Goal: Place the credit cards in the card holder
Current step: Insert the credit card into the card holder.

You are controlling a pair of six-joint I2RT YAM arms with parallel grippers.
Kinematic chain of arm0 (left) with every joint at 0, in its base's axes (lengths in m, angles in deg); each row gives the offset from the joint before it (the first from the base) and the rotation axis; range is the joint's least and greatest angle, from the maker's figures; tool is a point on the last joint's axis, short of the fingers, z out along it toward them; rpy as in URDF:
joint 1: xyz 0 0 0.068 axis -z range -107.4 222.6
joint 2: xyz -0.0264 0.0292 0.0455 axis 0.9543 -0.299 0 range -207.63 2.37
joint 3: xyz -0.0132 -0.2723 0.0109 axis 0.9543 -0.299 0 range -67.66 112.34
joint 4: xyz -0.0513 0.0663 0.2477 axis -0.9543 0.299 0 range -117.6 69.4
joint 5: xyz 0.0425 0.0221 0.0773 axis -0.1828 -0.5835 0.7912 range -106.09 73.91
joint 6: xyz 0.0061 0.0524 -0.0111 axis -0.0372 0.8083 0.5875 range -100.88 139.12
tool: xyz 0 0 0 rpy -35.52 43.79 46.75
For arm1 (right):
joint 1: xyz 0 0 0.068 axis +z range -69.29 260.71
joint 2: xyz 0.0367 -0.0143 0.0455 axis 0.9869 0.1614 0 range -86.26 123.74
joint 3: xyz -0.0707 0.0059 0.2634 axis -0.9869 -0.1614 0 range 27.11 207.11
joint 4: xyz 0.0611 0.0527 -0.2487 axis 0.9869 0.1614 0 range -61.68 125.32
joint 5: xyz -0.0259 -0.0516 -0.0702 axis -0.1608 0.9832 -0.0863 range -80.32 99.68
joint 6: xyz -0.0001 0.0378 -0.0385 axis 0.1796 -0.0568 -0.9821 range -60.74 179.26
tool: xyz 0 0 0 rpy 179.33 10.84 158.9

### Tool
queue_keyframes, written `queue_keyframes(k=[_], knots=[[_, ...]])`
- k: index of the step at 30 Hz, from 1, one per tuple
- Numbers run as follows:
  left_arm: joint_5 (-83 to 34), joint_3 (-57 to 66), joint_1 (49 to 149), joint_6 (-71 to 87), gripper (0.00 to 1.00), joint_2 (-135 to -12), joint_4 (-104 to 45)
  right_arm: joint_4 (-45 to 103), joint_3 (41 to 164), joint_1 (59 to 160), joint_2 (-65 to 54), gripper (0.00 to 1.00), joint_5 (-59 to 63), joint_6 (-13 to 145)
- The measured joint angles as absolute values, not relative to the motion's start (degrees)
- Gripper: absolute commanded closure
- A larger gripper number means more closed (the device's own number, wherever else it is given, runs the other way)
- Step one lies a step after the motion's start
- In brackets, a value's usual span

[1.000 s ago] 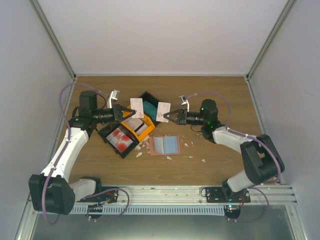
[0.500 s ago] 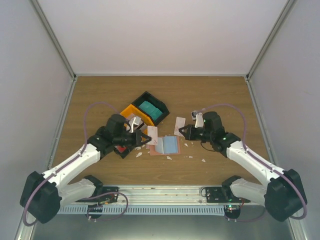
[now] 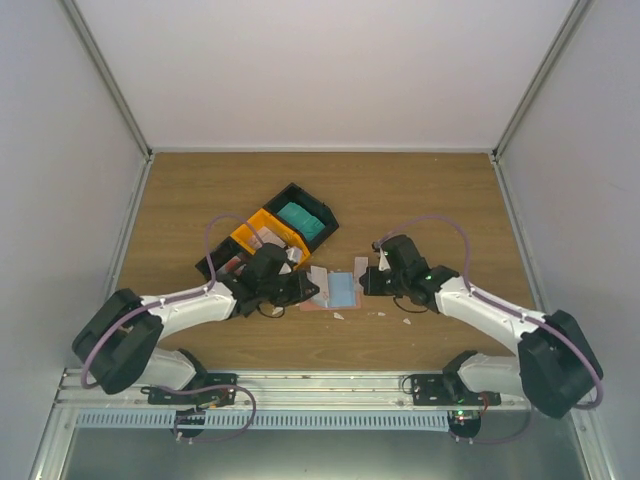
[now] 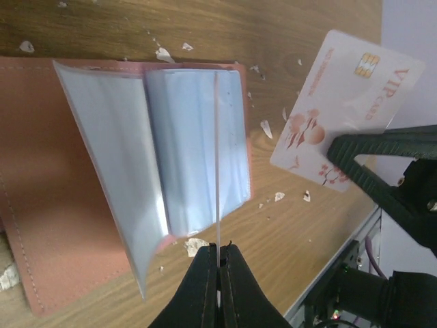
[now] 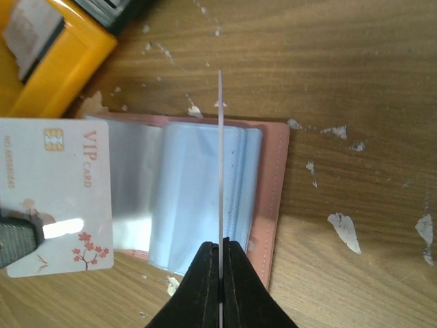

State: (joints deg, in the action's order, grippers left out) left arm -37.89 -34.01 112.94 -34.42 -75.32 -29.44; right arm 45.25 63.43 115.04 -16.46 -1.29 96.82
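Both arms have dropped from up beside the tray (image 3: 250, 230) to the card holder (image 3: 343, 291). From above, the left gripper (image 3: 306, 285) and right gripper (image 3: 366, 281) flank the open holder. Each is clenched on a white card: the left card (image 3: 318, 273) and the right card (image 3: 360, 265). Behind the left gripper, the tray's black compartment holds a teal block (image 3: 298, 217); the arm partly hides its nearer compartments.

Left wrist: the left card (image 4: 217, 157) runs straight ahead of the fingertips, edge-on – a thin line over the holder's clear sleeves (image 4: 184, 150), its face unreadable. Whether it touches a pocket cannot be told. The right card (image 4: 345, 102), off to one side, reads "VIP".

Right wrist: the same, mirrored – the right card (image 5: 220, 157) is edge-on over the sleeves, the left card (image 5: 58, 198) is face-up alongside, and the frame cuts off the tray corner.
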Motion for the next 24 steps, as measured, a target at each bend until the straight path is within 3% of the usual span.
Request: queue_keyframes(k=[11,24], knots=[[-37.46,-34.25,113.66,-35.47,1.0,-81.77,-39.63,41.12,60.68,116.13,-11.21,1.0,-0.89,98.83],[-36.54,-34.45,114.4,-36.76,1.0,-84.22,-39.02,40.98,60.63,116.13,-11.21,1.0,-0.7,99.48]])
